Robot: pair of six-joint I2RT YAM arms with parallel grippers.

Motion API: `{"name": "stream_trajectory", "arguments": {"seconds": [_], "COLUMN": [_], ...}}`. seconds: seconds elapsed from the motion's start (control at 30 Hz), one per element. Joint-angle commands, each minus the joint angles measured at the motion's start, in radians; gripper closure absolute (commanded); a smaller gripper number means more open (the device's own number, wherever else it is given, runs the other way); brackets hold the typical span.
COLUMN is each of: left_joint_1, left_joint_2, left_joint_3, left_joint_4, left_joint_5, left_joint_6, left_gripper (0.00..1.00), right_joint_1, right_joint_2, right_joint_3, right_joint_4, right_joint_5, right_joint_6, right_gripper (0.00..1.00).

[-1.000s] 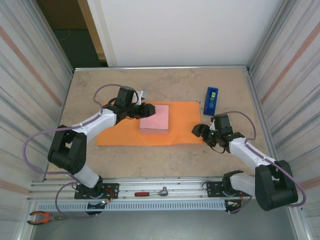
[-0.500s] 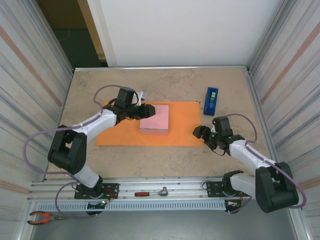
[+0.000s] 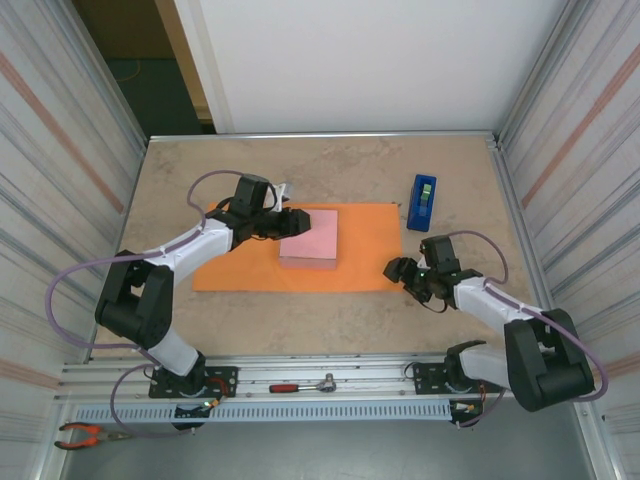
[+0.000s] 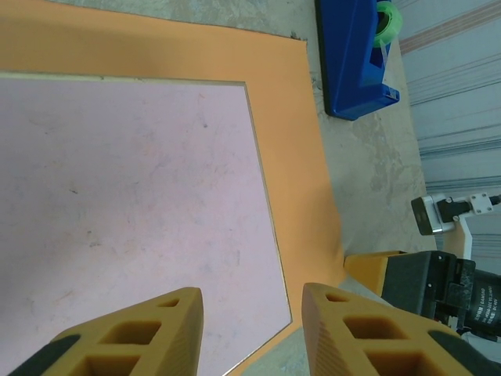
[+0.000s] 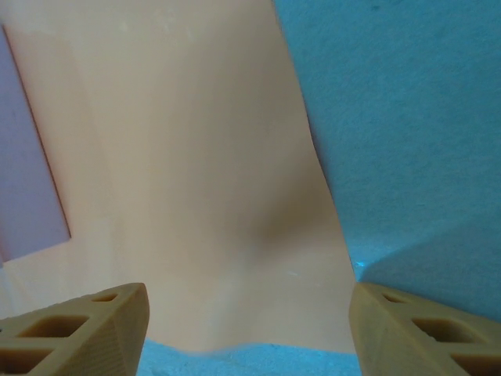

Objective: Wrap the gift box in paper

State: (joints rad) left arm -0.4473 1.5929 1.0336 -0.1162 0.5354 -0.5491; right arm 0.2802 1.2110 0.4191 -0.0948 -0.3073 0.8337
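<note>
one pale pink gift box sat on the single orange paper, about at the sheet's middle. one blue tape dispenser stood on the table, just beyond the paper's far right corner. of the two grippers, the left gripper hung at the box's left side, jaws spread over its top edge. the right gripper was at the paper's near right corner, jaws wide apart with that corner between them.

Lab test cell, aluminium rail, pliers, ratchet
</note>
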Motion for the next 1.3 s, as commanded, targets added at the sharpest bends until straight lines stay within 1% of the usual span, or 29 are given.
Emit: {"name": "stream_trajectory", "arguments": {"seconds": [0.0, 0.07, 0.13, 0.2, 0.27, 0.33, 0.43, 0.53, 0.63, 0.73, 0.83, 0.97, 1.1, 1.2, 1.27], "left_joint_1": [-0.003, -0.003, -0.003, -0.004, -0.004, -0.004, -0.004, -0.004, -0.002, -0.004, -0.004, -0.003, -0.002, -0.003, -0.002], "left_joint_2": [-0.042, -0.042, -0.042, -0.042, -0.041, -0.040, -0.038, -0.040, -0.040, -0.039, -0.044, -0.045, -0.041, -0.040, -0.039], "left_joint_3": [-0.012, -0.009, -0.008, -0.006, -0.007, -0.006, -0.003, -0.003, -0.005, -0.004, -0.002, 0.002, 0.011, 0.021, 0.029], "left_joint_4": [-0.003, -0.006, -0.010, -0.009, -0.009, -0.008, -0.009, -0.012, -0.011, -0.014, -0.021, -0.028, -0.029, -0.036, -0.039], "left_joint_5": [0.018, 0.016, 0.015, 0.014, 0.015, 0.016, 0.015, 0.015, 0.014, 0.015, 0.015, 0.016, 0.021, 0.025, 0.026], "left_joint_6": [0.019, 0.023, 0.023, 0.023, 0.023, 0.021, 0.021, 0.023, 0.023, 0.024, 0.030, 0.037, 0.037, 0.040, 0.042], "left_gripper": [0.61, 0.61, 0.61, 0.60, 0.60, 0.60, 0.60, 0.60, 0.60, 0.60, 0.59, 0.59, 0.59, 0.58, 0.58], "right_joint_1": [0.038, 0.071, 0.094, 0.097, 0.094, 0.080, 0.037, -0.012, -0.044, -0.058, -0.058, -0.057, -0.055, -0.047, -0.039], "right_joint_2": [0.044, 0.064, 0.086, 0.104, 0.122, 0.140, 0.169, 0.198, 0.227, 0.244, 0.231, 0.178, 0.094, 0.023, -0.021], "right_joint_3": [0.018, 0.040, 0.063, 0.075, 0.090, 0.102, 0.128, 0.149, 0.186, 0.216, 0.214, 0.167, 0.093, 0.058, 0.046], "right_joint_4": [0.051, 0.064, 0.070, 0.097, 0.125, 0.165, 0.219, 0.273, 0.287, 0.282, 0.257, 0.215, 0.171, 0.120, 0.086], "right_joint_5": [-0.029, -0.019, -0.002, 0.003, 0.014, 0.015, -0.011, -0.065, -0.101, -0.134, -0.145, -0.140, -0.134, -0.126, -0.120], "right_joint_6": [-0.002, 0.001, 0.002, 0.002, -0.008, -0.029, -0.075, -0.105, -0.128, -0.137, -0.139, -0.137, -0.139, -0.146, -0.149], "right_gripper": [0.38, 0.40, 0.40, 0.39, 0.36, 0.33, 0.31, 0.31, 0.32, 0.36, 0.39, 0.42, 0.46, 0.52, 0.59]}}
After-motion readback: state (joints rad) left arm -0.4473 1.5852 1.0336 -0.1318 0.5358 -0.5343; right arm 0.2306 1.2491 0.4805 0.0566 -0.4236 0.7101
